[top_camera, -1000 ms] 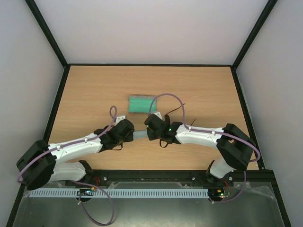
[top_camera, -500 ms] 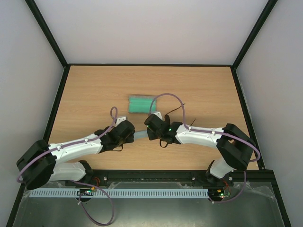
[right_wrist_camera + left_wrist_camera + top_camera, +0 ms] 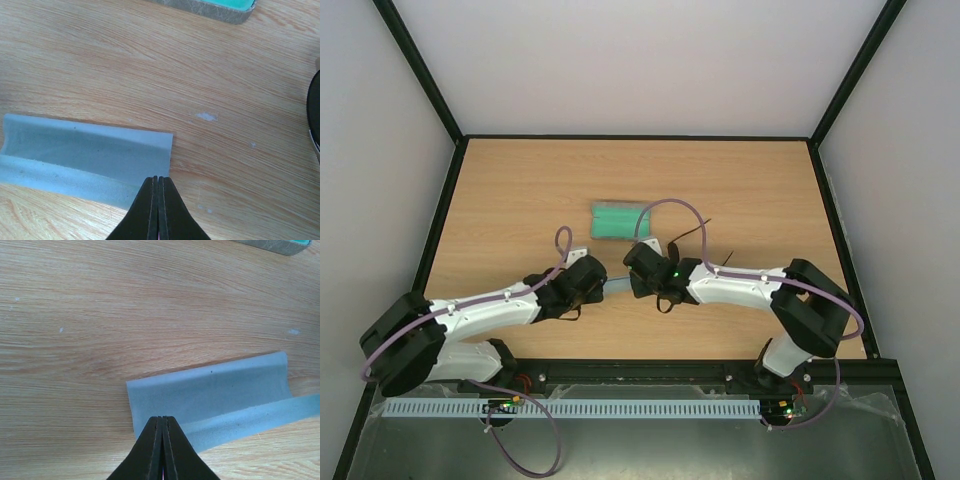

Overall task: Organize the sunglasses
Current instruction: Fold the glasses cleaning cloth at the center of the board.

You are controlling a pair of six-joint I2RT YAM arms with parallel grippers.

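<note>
Nearest me, two white arms reach in from the near edge of the light wooden table [image 3: 520,200] and meet around its middle. The left gripper [image 3: 162,419] has its black fingers pressed flat together, pinching the near edge of a light blue square cloth [image 3: 215,390] at its left end. The right gripper [image 3: 158,179] is closed the same way on that edge at the right end. Between them the cloth lies creased lengthwise: its far half is flat on the wood and its near strip is turned up towards the fingers.

Just beyond the right gripper, the thin dark wire-frame sunglasses [image 3: 695,229] rest on the tabletop, mostly hidden by the wrist and its purple cable, with both slim temple arms poking out to the right. Beside them to the left, a little farther back, sits the grey rectangular case with green lining [image 3: 618,221], lying open, apart from the cloth.
</note>
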